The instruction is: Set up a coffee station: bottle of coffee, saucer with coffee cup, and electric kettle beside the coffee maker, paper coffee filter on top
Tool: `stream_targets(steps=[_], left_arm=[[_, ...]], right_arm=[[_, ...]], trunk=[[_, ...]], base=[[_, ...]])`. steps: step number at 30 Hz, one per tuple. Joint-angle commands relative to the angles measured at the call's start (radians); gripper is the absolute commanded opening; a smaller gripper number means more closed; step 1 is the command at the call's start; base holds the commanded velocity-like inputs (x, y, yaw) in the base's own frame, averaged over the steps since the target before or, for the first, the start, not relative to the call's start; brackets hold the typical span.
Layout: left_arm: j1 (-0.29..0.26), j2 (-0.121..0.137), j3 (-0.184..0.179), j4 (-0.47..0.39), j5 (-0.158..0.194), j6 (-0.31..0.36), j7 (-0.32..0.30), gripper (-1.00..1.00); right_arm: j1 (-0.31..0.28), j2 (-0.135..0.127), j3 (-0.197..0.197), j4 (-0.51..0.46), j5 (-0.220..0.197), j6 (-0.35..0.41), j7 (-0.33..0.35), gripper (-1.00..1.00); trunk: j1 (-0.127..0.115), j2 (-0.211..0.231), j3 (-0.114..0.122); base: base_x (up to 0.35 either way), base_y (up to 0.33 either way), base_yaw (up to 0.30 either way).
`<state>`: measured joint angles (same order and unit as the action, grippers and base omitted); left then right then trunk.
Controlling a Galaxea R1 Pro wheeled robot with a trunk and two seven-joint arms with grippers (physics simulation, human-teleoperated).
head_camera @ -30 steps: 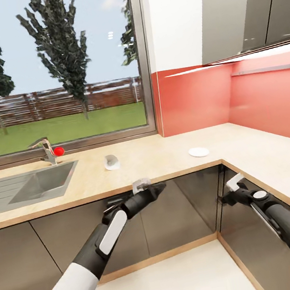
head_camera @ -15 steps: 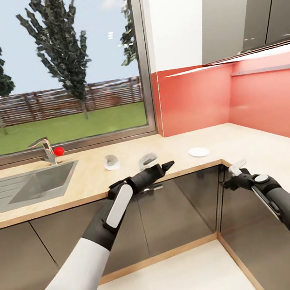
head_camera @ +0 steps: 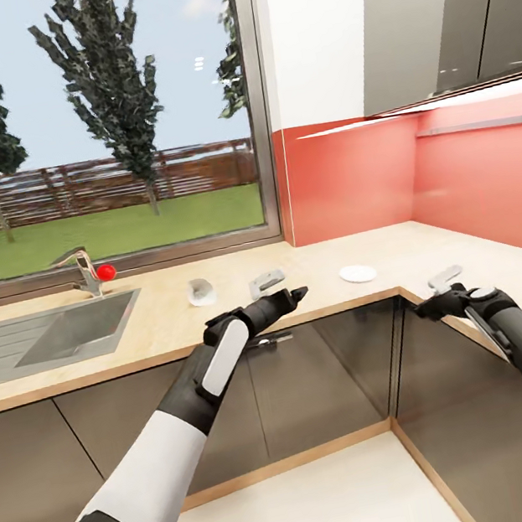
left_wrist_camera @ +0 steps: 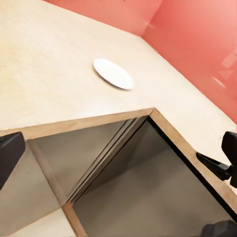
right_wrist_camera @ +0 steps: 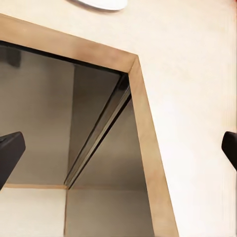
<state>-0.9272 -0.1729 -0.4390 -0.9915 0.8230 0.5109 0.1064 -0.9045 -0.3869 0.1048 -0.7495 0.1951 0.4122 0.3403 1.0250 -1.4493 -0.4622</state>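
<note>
Reaching forward, the left claw (head_camera: 289, 299) hung just over the front edge of the surface (head_camera: 315, 281), and the head view did not let me tell whether its jaws stood apart or together. In the left wrist view two dark finger tips sat at opposite borders with nothing between them, so it looked empty and probably parted. The right claw (head_camera: 444, 291) hovered at the inner corner of the L-shaped surface, and its own view likewise showed two dark tips far apart with only worktop and cabinet between, so it read as spread and holding nothing.

Outward from the left claw lay a small white crumpled piece (head_camera: 201, 292), likely the paper coffee filter, toward the sink (head_camera: 61, 333). The saucer (head_camera: 357, 274) rested flat near the inner corner, between the two claws.

The step seemed to be collecting the saucer. To do it well, I would lower a claw low and nearly level, slide one finger under the rim, and close gently, since a thin plate skates away easily
</note>
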Motion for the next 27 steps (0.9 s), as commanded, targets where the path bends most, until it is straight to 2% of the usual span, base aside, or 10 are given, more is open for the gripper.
stream_targets(steps=[1, 3, 6, 27], left_arm=[[-0.001, -0.001, 0.0, 0.001, -0.019, 0.003, 0.013, 1.0], [-0.001, -0.001, 0.004, 0.003, -0.042, 0.004, 0.015, 1.0], [-0.001, 0.0, 0.003, 0.0, -0.054, 0.004, 0.015, 1.0], [-0.001, 0.003, 0.016, 0.001, -0.058, 0.007, 0.016, 1.0]], right_arm=[[-0.003, 0.0, 0.002, 0.001, 0.01, 0.006, 0.004, 1.0], [-0.004, 0.001, 0.002, 0.003, 0.01, 0.007, 0.001, 1.0], [-0.005, 0.0, 0.003, -0.001, 0.01, 0.002, -0.001, 1.0], [-0.005, -0.009, 0.002, -0.021, 0.01, 0.002, 0.009, 1.0]], trunk=[[0.0, -0.001, -0.001], [0.0, -0.001, -0.001], [0.0, -0.001, -0.001], [0.0, -0.001, -0.001]], base=[[0.0, 0.0, 0.0], [0.0, 0.0, 0.0], [0.0, 0.0, 0.0], [0.009, 0.0, 0.0]])
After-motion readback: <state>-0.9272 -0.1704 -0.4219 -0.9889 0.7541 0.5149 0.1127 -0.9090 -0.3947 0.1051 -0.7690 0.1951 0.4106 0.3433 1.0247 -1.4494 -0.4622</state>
